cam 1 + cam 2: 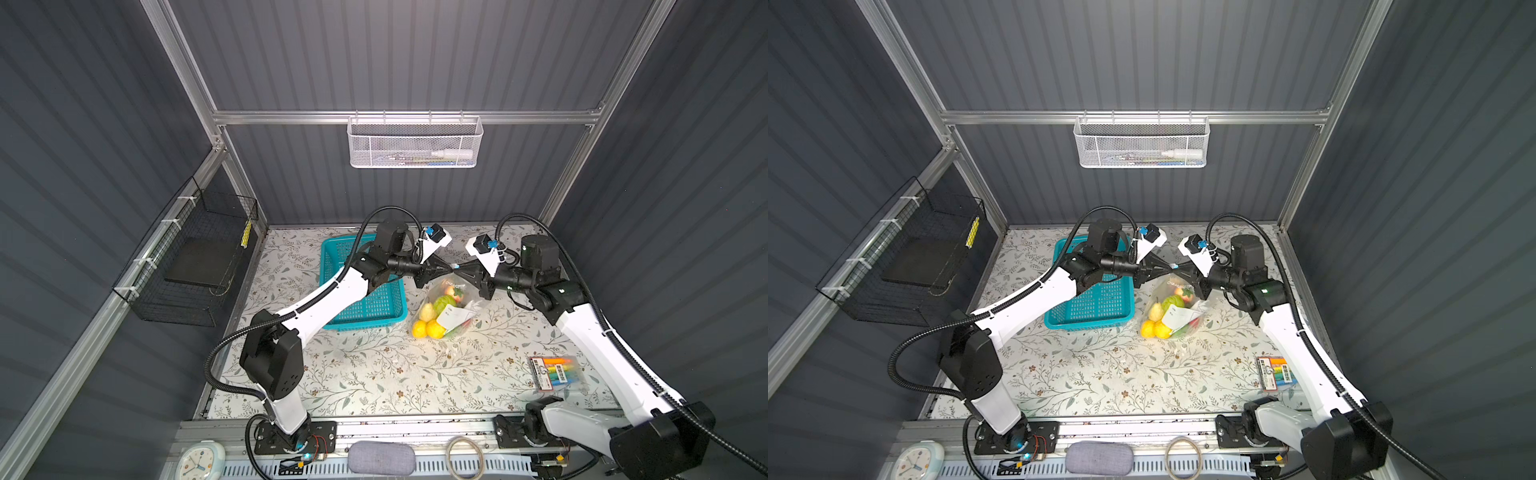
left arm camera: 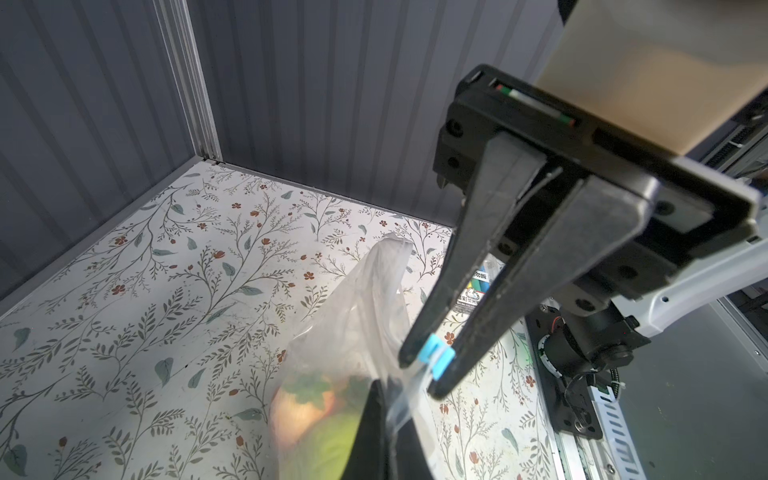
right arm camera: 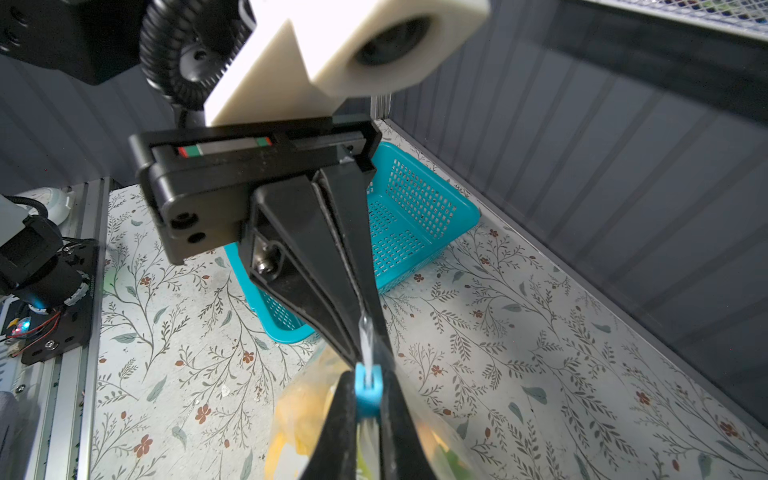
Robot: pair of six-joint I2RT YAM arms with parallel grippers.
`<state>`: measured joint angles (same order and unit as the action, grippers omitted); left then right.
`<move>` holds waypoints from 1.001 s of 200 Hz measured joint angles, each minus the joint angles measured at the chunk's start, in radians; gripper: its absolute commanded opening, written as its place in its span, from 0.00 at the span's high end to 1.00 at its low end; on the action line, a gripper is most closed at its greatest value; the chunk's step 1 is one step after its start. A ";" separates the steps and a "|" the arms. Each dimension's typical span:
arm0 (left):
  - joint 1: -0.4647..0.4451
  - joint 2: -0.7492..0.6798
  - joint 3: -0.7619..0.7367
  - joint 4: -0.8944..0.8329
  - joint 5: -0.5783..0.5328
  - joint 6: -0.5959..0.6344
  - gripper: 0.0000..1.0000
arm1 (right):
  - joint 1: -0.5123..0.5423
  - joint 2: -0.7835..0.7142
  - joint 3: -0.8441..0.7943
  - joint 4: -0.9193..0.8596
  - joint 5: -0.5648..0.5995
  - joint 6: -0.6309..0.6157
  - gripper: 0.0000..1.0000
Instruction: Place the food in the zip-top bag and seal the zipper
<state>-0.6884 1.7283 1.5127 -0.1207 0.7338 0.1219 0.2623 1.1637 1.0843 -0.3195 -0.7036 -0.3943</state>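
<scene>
**A:** Where was the zip-top bag [image 1: 444, 286]?

**B:** In both top views it sat a little right of centre on the flowered table [image 1: 374, 374], just right of the teal basket [image 1: 374, 305]. Its body rested on the table and its mouth edge was drawn up toward the top of the frame.

**A:** And the food [image 1: 434, 329]?

**B:** It was inside the bag. Two yellow pieces lay at the lower left, with a pale pear and a green piece above them. Something reddish sat nearer the mouth. The white label [image 1: 453, 318] hid part of the rest.

**A:** The grippers?

**B:** They met tip to tip over the bag's mouth. The left gripper [image 3: 358, 345] had its jaws together, pinching the clear zipper strip [image 3: 365, 334], which poked out between its fingers low in the right wrist view. The right gripper [image 2: 424, 372] was clamped on the light-blue slider [image 2: 436, 357], low and right of centre in the left wrist view.

**A:** Was the zipper sealed along its length?

**B:** I couldn't tell, because the plastic was too crumpled and clear.

**A:** Anything else?

**B:** A marker pack [image 1: 555, 372] lay at the lower right, well apart from the bag.
</scene>
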 measured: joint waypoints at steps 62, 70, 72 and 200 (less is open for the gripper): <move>0.000 -0.023 -0.024 0.000 -0.009 0.000 1.00 | 0.000 0.018 0.000 -0.003 -0.019 -0.007 1.00; 0.001 -0.024 -0.027 0.000 -0.012 0.000 1.00 | 0.000 0.022 0.000 -0.003 -0.019 -0.007 1.00; 0.001 -0.024 -0.027 0.000 -0.012 0.000 1.00 | 0.000 0.023 0.000 -0.004 -0.019 -0.007 1.00; 0.043 -0.067 -0.027 0.003 -0.028 -0.002 0.58 | -0.009 0.075 0.008 0.001 -0.034 0.032 1.00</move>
<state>-0.6456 1.6611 1.4853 -0.1181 0.7059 0.1204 0.2531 1.2388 1.0924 -0.3187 -0.7376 -0.3618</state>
